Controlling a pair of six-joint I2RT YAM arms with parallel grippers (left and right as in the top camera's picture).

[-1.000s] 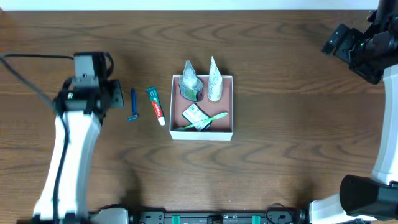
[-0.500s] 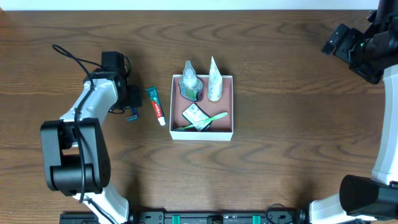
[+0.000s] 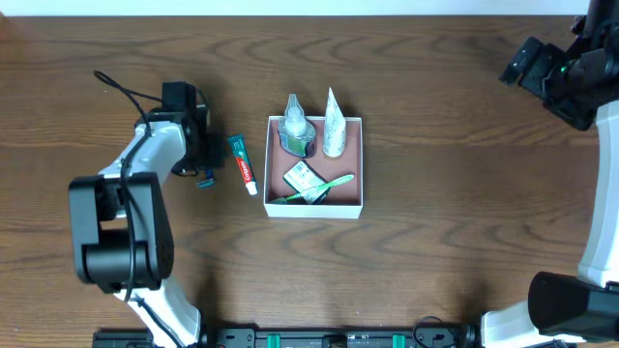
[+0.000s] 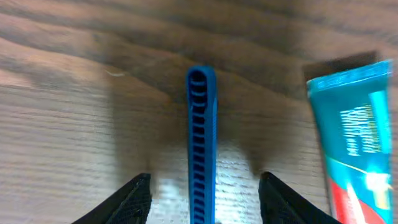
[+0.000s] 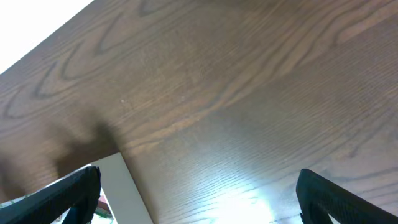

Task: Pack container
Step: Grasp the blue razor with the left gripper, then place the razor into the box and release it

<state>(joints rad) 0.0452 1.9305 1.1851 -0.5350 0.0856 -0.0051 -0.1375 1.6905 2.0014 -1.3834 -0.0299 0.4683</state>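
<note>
The left gripper (image 4: 204,200) has its fingers (image 4: 134,199) spread to either side of a blue razor (image 4: 201,137) on the table (image 4: 62,124), gripping nothing. Toothpaste (image 4: 351,137) lies just beside the razor. The right gripper (image 5: 199,196) is spread wide and empty. The container (image 3: 314,210) sits mid-table, with a toothbrush (image 3: 329,183) inside.

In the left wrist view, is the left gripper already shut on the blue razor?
No, the left gripper is open, with bare table showing between each finger and the handle of the blue razor.

Claw (image 4: 205,194) spread astride blue razor (image 4: 201,137), toothpaste tube (image 4: 352,140) beside
</note>
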